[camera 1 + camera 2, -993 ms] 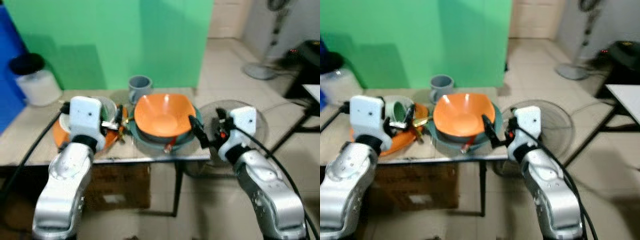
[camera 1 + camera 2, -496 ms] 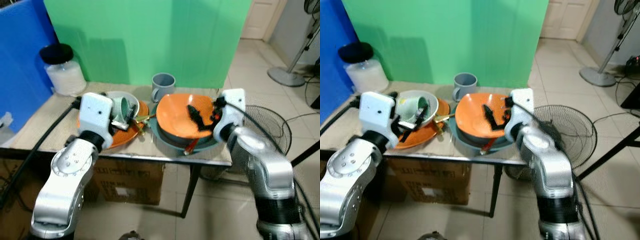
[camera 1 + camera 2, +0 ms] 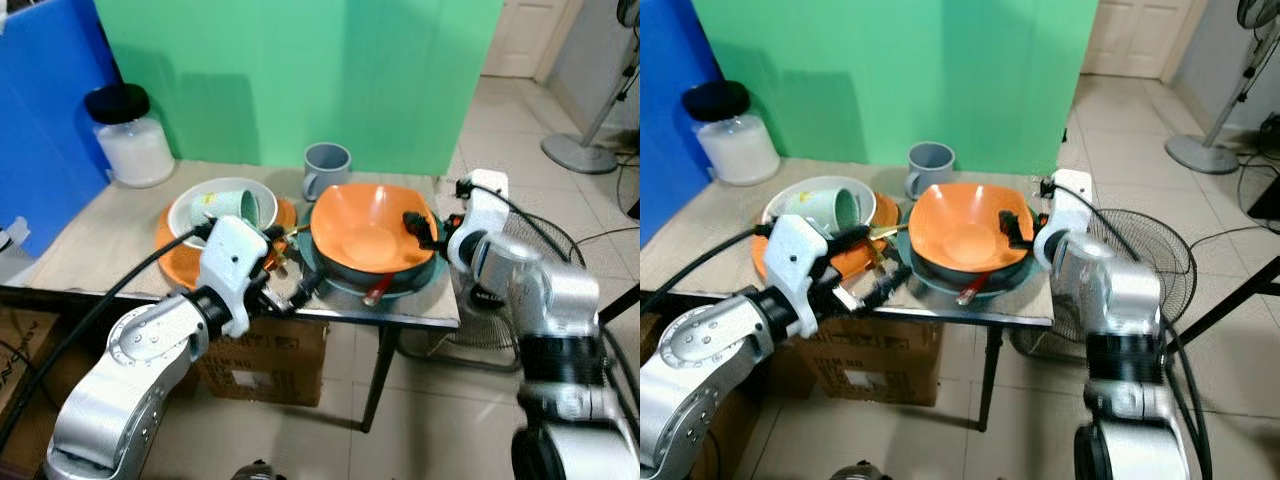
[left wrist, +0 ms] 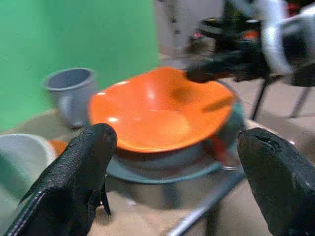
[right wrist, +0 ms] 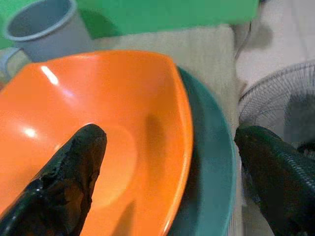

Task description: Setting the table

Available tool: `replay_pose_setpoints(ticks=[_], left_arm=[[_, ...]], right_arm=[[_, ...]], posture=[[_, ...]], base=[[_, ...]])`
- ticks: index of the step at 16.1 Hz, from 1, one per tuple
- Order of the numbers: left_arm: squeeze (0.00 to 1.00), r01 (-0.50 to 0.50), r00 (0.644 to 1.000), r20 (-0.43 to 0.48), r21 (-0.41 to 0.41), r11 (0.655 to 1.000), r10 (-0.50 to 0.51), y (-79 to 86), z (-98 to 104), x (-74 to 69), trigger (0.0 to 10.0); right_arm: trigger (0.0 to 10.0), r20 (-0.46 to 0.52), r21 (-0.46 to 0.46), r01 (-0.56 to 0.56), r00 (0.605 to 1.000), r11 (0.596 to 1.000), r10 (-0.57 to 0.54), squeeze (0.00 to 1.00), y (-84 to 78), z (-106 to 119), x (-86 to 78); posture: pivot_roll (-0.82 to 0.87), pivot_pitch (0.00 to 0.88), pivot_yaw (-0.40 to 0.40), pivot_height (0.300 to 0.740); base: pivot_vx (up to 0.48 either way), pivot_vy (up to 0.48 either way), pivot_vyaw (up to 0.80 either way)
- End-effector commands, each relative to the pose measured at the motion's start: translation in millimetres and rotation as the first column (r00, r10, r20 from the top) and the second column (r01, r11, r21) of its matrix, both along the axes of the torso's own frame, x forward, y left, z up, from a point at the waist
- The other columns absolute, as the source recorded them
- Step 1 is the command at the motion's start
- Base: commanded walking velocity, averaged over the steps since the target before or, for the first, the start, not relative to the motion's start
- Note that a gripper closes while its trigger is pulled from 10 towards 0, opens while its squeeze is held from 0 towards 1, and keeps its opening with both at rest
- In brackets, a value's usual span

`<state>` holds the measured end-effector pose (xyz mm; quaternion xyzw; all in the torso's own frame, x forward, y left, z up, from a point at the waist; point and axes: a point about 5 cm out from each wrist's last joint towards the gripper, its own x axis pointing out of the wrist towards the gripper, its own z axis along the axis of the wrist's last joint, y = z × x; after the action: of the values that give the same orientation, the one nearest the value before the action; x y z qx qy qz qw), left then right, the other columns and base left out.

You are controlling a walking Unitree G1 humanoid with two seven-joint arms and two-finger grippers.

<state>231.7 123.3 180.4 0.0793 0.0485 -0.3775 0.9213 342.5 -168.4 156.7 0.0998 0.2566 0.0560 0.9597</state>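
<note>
A green wall and a blue panel are seen behind a small beige counter [image 3: 110, 235], which stands on a pale tiled floor [image 3: 470, 400].

On the counter, a glossy orange bowl [image 3: 368, 227] is stacked in a dark grey bowl [image 3: 970, 275], which rests on a round teal plate [image 3: 425, 280]. A red-handled utensil [image 3: 375, 293] projects from under this stack at the counter's front edge. A grey ceramic mug [image 3: 326, 169] stands just behind the stack, near the wall. To the robot's left of the stack, a flat orange plate [image 3: 175, 262] carries a white bowl [image 3: 190, 205], and a pale green cup [image 3: 233, 205] lies on its side in that bowl. A clear jar with a black lid [image 3: 130, 136] stands at the far left corner of the counter.

The left tool [image 4: 172, 184] is held low at the counter's front edge, in front of the orange plate, with its two fingers [image 4: 74, 172] spread wide and nothing between them. The right tool [image 5: 167, 162] is placed at the right rim of the orange bowl; its fingers [image 5: 69, 177] are set apart, one over the bowl's inside and the other beyond the teal plate's edge.

A wire-guarded fan [image 3: 555, 250] lies on the floor beside the counter.
</note>
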Motion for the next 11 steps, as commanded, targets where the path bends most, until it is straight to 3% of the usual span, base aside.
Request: replay_pose_setpoints(ticks=[1,3,4,5,6,7,9,10,11], left_arm=[[0.00,0.060,0.998,-0.008,0.000,0.998,-0.060,-4.3,2.0,-5.1,10.0],[0.00,0.077,0.997,-0.013,0.002,0.997,-0.077,-4.5,2.2,-5.7,10.0],[0.00,0.078,0.997,-0.014,0.003,0.997,-0.078,-4.3,2.2,-5.6,10.0],[0.00,0.080,0.997,-0.016,0.004,0.997,-0.080,-4.2,2.2,-5.5,10.0],[0.00,0.083,0.996,-0.017,0.007,0.996,-0.083,-4.4,2.1,-5.5,10.0],[0.00,0.092,0.996,-0.020,0.014,0.996,-0.091,-4.7,1.6,-5.9,10.0],[0.00,0.101,0.995,-0.025,0.016,0.995,-0.100,-5.4,1.2,-6.9,10.0],[0.00,0.112,0.993,-0.031,0.033,0.993,-0.111,-5.7,-0.4,-8.0,10.0],[0.00,0.117,0.993,-0.033,0.042,0.992,-0.116,-5.6,-1.1,-8.4,10.0]], right_arm=[[10.0,-0.046,0.053,0.018,0.999,0.998,-0.016,0.00,-0.8,3.1,2.9],[10.0,-0.079,0.133,0.028,0.997,0.991,-0.017,0.00,1.1,6.4,5.3],[5.0,-0.090,0.157,0.030,0.996,0.987,-0.016,0.00,1.5,7.2,5.5],[1.2,-0.116,0.187,0.029,0.993,0.982,-0.007,0.00,2.0,7.1,5.2],[1.1,-0.142,0.204,0.023,0.990,0.979,0.006,0.00,2.3,6.6,4.7],[1.9,-0.182,0.235,0.023,0.983,0.972,0.021,0.00,2.8,6.4,4.6],[1.3,-0.194,0.268,0.036,0.981,0.963,0.018,0.00,2.8,7.1,5.4],[0.0,-0.215,0.305,0.047,0.976,0.951,0.021,0.00,3.9,6.1,4.9],[0.0,-0.224,0.317,0.051,0.974,0.947,0.023,0.00,4.4,5.8,4.6]], posture=[[0.14,0.000,0.018,0.740],[0.14,0.000,0.021,0.740],[0.14,0.000,0.021,0.740],[0.14,0.000,0.022,0.740],[0.14,0.000,0.021,0.740],[0.14,0.000,0.022,0.740],[0.14,0.000,0.022,0.740],[0.14,0.000,0.022,0.740],[0.14,0.000,0.022,0.740]], base=[[0.000,0.000,0.00],[0.000,0.000,0.00],[0.000,0.000,0.00],[0.000,0.000,0.00],[0.000,0.000,0.00],[0.000,0.000,0.00],[0.000,0.000,0.00],[0.000,0.000,0.00],[0.000,0.000,0.00]])
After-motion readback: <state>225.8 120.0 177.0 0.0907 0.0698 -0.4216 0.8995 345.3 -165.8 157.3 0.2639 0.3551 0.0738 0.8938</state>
